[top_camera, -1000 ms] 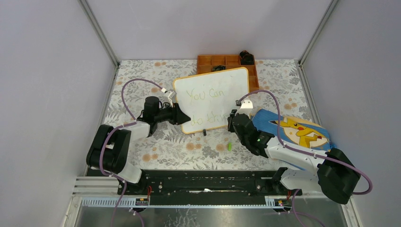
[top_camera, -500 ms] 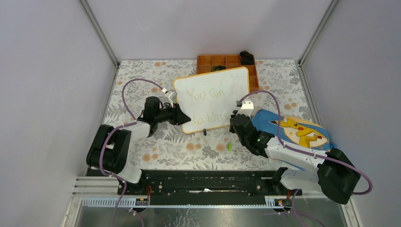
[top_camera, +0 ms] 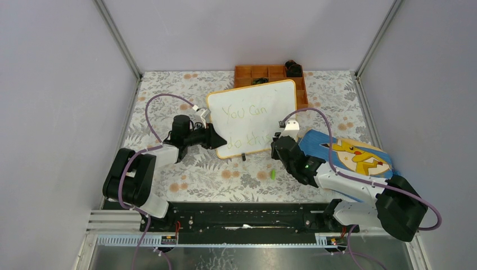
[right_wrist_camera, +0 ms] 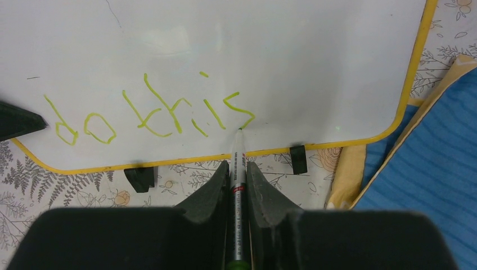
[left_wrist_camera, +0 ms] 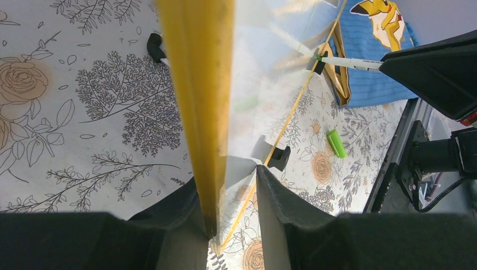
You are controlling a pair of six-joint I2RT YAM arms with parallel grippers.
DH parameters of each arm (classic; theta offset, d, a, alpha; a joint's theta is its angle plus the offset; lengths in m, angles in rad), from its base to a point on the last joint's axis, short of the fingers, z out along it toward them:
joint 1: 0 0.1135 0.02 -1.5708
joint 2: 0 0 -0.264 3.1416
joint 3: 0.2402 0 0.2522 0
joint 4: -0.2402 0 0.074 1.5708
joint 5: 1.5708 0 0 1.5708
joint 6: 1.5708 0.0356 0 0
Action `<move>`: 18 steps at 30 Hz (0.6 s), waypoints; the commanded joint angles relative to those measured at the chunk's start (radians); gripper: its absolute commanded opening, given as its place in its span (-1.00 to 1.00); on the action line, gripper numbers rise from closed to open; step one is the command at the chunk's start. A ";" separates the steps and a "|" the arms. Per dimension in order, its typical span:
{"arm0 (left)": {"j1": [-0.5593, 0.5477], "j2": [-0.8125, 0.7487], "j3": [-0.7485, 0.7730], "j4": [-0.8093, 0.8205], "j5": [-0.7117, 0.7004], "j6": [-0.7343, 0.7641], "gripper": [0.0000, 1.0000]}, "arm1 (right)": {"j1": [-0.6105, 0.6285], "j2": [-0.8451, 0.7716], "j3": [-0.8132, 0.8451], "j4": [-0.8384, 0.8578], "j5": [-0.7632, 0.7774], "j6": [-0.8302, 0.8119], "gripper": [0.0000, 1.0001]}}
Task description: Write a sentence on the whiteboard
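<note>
The whiteboard [top_camera: 281, 95], white with a thin orange-yellow frame, lies tilted at the table's middle. The sentence [top_camera: 246, 112] reads "You Can" above "do this" in light green; "do this" shows in the right wrist view [right_wrist_camera: 152, 115]. My left gripper [top_camera: 216, 138] is partly open around the whiteboard's left edge, whose frame [left_wrist_camera: 199, 84] runs between the jaws [left_wrist_camera: 230, 185]. My right gripper [top_camera: 275, 145] is shut on a marker [right_wrist_camera: 239, 152], gripped between the jaws [right_wrist_camera: 237, 169]. The marker's tip touches the board at the end of the "s".
A green marker cap [top_camera: 273, 174] lies on the floral table cover in front of the board. A blue cartoon-print cloth [top_camera: 349, 154] lies at the right under my right arm. An orange tray [top_camera: 264, 73] with black items stands behind the board.
My right gripper has shifted slightly at the end of the second line with the marker. The left arm and the board have stayed put.
</note>
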 commanded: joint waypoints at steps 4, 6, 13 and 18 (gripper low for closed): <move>-0.020 -0.015 0.025 -0.013 0.004 0.023 -0.21 | -0.010 0.015 0.016 0.044 -0.054 0.022 -1.00; -0.020 -0.015 0.025 -0.013 0.003 0.023 -0.21 | -0.009 0.018 0.023 0.044 -0.062 0.025 -1.00; -0.020 -0.017 0.025 -0.021 0.001 0.030 -0.21 | -0.010 -0.006 0.032 0.028 -0.074 0.029 -1.00; -0.020 -0.023 0.023 -0.025 -0.002 0.035 -0.21 | -0.010 -0.087 0.045 -0.039 -0.071 0.020 -1.00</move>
